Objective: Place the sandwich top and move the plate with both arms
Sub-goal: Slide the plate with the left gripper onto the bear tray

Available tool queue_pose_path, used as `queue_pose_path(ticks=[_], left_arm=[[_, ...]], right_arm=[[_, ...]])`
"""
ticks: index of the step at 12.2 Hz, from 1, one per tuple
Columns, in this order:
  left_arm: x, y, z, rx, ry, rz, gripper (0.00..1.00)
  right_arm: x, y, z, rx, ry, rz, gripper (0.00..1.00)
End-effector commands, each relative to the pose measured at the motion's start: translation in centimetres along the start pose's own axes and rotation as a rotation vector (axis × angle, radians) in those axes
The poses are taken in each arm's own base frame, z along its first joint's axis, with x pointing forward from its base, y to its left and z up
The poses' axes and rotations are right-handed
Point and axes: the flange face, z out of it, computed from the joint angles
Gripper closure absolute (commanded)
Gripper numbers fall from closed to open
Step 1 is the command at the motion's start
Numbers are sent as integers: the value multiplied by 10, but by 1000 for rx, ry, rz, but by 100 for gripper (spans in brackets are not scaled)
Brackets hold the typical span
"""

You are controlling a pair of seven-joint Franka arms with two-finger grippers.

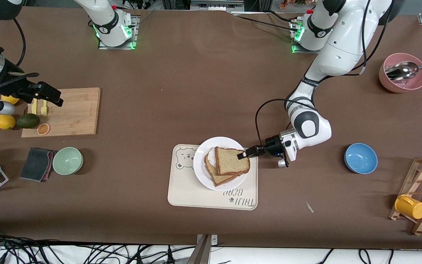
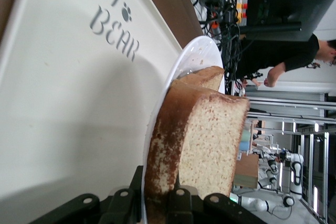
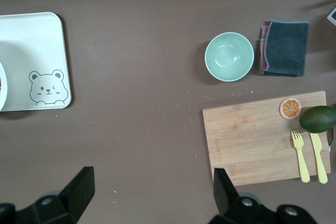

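your left gripper [image 1: 243, 155] is pinching the rim of the white plate, where the top bread slice [image 1: 232, 160] lies on a lower slice [image 1: 215, 175]. the plate is held up above the cream bear tray [image 1: 196, 196], near the middle of the table. your right gripper [image 1: 51, 96] waits with its fingers spread wide, over the wooden cutting board [image 1: 75, 113] at the right arm's end of the table.

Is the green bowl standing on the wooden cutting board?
No, the green bowl stands on the brown table beside the grey cloth, apart from the cutting board.
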Motion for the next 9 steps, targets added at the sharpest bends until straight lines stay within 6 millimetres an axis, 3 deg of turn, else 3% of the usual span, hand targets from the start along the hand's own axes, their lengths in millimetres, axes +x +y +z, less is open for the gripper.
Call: queue_pose_path(ticks=[1,6,9], left_arm=[[18,4,18,19,65,-37,79],[23,-3,23,26,73,-64,79],[18,-9,25,33,67,-54,55]], right_arm=[[-2,-2,-3,19,9,-10,0],[0,-2,0,18,6,-12,0],[3,1,-4,23,30,-8,0]])
